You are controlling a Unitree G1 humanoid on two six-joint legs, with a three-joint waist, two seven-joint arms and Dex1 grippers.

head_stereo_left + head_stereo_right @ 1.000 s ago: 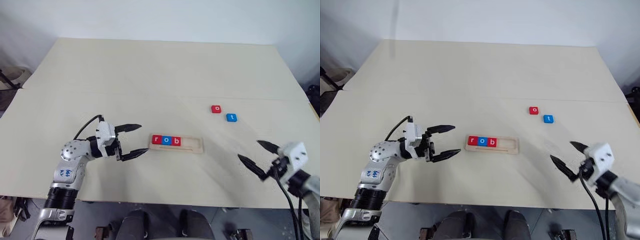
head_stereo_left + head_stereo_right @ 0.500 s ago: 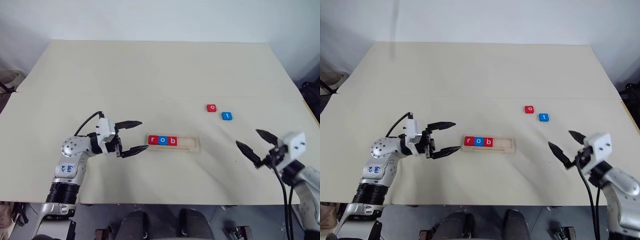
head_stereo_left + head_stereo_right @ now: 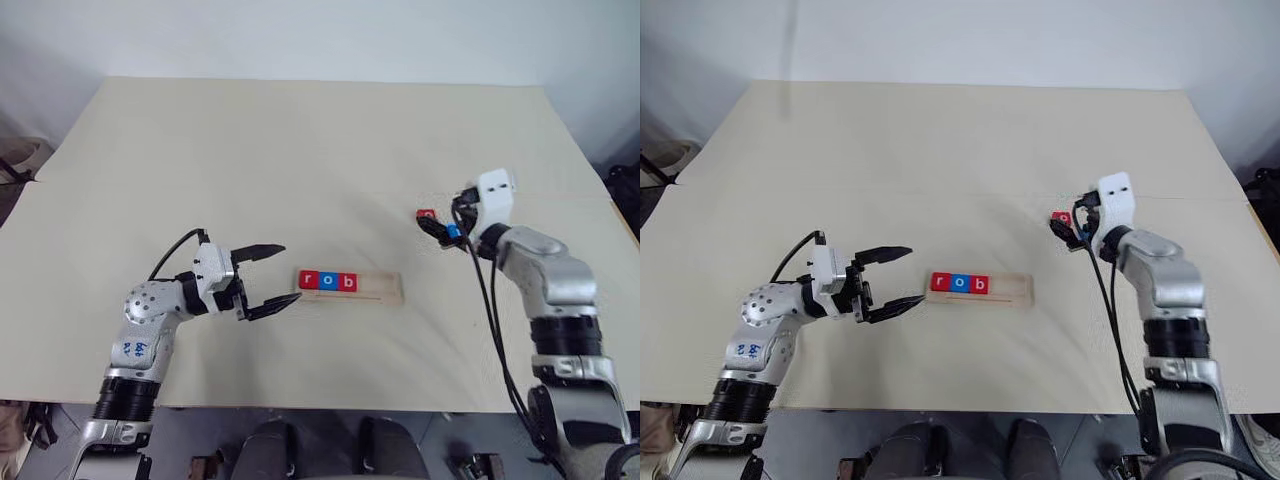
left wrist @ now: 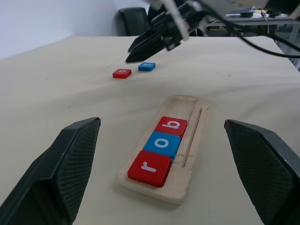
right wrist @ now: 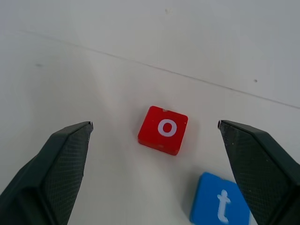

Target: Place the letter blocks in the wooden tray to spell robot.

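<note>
- Red o block (image 5: 163, 129) lying flat on table (image 3: 300, 150), centred between wide-open, empty right gripper (image 5: 154, 159).
- Blue t block (image 5: 220, 202) just beside, at five o'clock: could get nudged or pinched too.
- Wooden tray (image 3: 385, 291) holding r, o, b.
- Left gripper (image 3: 268, 279) open, empty, near tray end.

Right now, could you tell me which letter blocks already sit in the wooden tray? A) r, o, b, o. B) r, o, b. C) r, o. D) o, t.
B: the wooden tray holds the red r, the blue o and the red b, while the red o and the blue t lie on the table.
</note>
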